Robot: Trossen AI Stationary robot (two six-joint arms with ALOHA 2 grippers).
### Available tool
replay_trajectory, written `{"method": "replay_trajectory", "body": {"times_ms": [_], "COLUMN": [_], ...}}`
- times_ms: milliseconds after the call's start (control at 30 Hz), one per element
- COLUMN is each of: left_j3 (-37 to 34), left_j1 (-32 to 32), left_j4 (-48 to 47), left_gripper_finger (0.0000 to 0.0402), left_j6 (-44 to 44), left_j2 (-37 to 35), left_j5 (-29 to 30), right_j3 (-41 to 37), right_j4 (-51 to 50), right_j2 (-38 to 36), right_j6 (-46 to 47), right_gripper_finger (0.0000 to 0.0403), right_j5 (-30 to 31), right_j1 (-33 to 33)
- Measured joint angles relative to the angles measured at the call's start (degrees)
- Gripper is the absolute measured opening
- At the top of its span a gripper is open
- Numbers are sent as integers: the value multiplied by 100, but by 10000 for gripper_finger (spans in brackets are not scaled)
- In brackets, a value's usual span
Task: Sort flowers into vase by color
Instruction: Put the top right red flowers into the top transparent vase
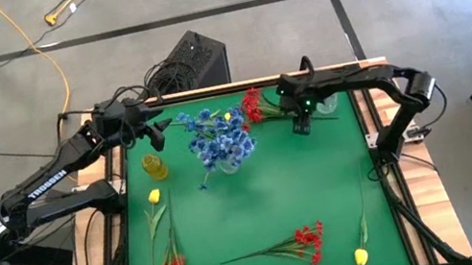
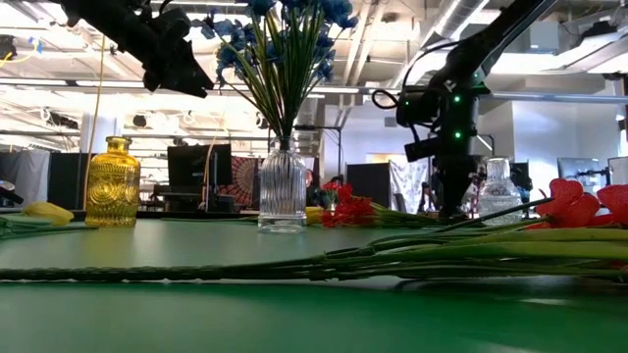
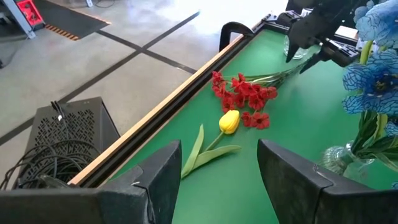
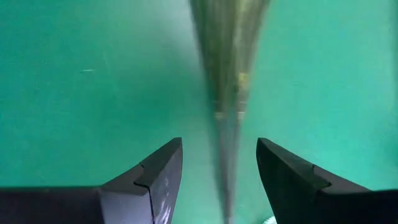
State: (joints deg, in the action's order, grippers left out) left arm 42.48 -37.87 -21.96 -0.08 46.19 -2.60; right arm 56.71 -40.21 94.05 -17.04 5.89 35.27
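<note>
A ribbed clear glass vase (image 2: 282, 192) holds the blue sprigs (image 1: 219, 137); a textured amber bottle (image 2: 113, 183) stands empty. The right gripper (image 4: 219, 163), fingers spread, straddles the thin green stems of a red sprig (image 1: 254, 106) lying on the green mat (image 1: 267, 200). The left gripper (image 3: 219, 168) hovers with fingers spread.

Robotics lab: taped concrete floor (image 1: 410, 14), exposed ceiling (image 2: 392, 29).

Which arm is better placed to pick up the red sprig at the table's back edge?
The right. Its pincer is open, straddling the stems of that red sprig close above the mat. The left pincer is open too, but high near the yellow vase.
</note>
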Motion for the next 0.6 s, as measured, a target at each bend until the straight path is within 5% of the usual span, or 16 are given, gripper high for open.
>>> {"method": "replay_trajectory", "body": {"times_ms": [600], "left_j3": [0], "left_j1": [0], "left_j4": [216], "left_gripper_finger": [199], "left_j6": [-85], "left_j2": [4], "left_j5": [6], "right_j3": [45], "right_j4": [189], "right_j2": [654], "right_j6": [-300], "right_gripper_finger": [219], "right_j5": [-52], "right_j1": [319]}}
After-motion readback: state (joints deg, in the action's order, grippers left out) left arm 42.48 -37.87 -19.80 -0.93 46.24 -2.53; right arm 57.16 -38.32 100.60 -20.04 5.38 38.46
